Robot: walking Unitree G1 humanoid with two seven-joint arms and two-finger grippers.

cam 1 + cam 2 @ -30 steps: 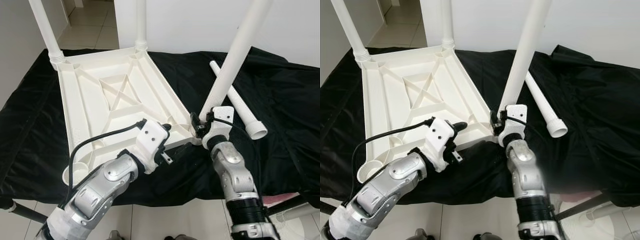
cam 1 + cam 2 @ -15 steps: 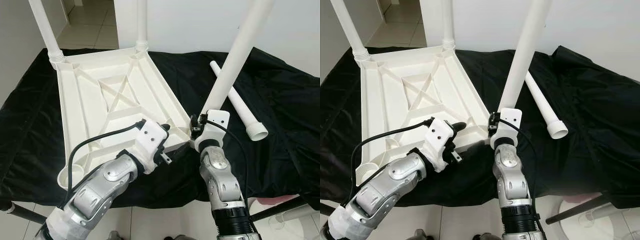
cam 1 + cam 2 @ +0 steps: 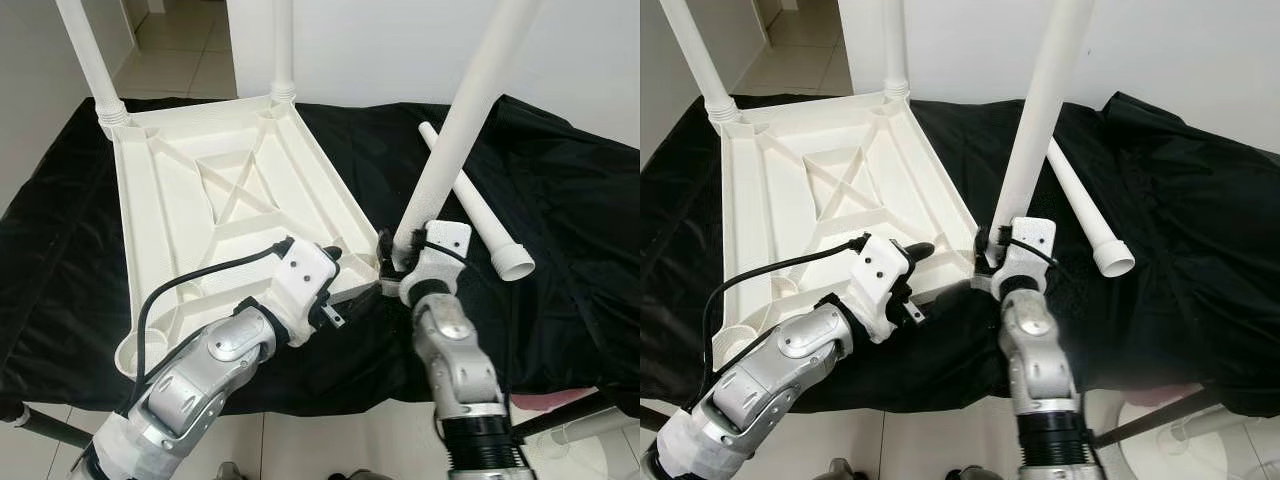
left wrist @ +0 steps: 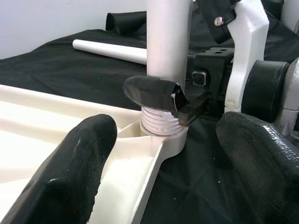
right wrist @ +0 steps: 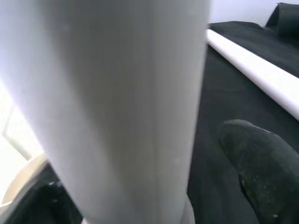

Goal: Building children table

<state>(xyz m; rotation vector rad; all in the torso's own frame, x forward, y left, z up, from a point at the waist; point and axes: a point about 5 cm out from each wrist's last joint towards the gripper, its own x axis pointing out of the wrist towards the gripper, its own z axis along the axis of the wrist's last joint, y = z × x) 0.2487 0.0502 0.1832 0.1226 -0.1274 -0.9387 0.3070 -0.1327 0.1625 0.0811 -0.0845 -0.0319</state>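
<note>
Left wrist view, right claw [image 4: 180,105] open around leg [image 4: 168,56] in corner socket [image 4: 161,137]

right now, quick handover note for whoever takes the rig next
Right gripper: open around the third leg, low by its threaded end, which sits in the near right corner socket.
Left gripper: open, over the tabletop's near edge, holding nothing.
Upside-down tabletop lies on the black cloth; two far legs stand in place.
Left: finish seating the third leg, then fit the loose leg lying on the cloth to the right.
</note>
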